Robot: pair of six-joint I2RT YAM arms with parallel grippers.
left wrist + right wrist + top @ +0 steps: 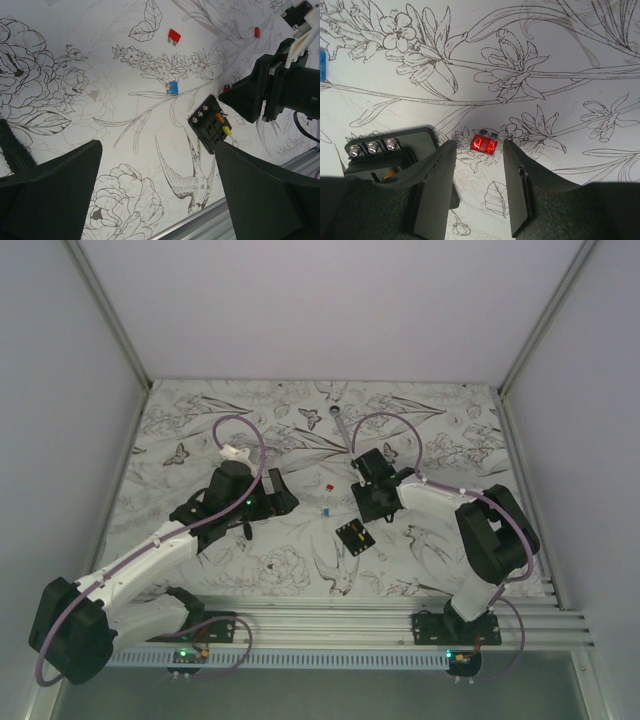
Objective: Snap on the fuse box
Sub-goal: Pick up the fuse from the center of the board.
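The right gripper (477, 182) stands half spread and holds nothing. A red fuse (484, 144) lies on the counter (560, 110) in the gap just off its tips. The fuse box (390, 152) lies flat at the gripper's 9 o'clock, partly behind one finger. Seen from above, the left gripper (159, 150) gapes wide at the box's 10 o'clock. The counter is white, printed with line-drawn flowers, birds and butterflies, and pale walls (330, 300) close three sides.
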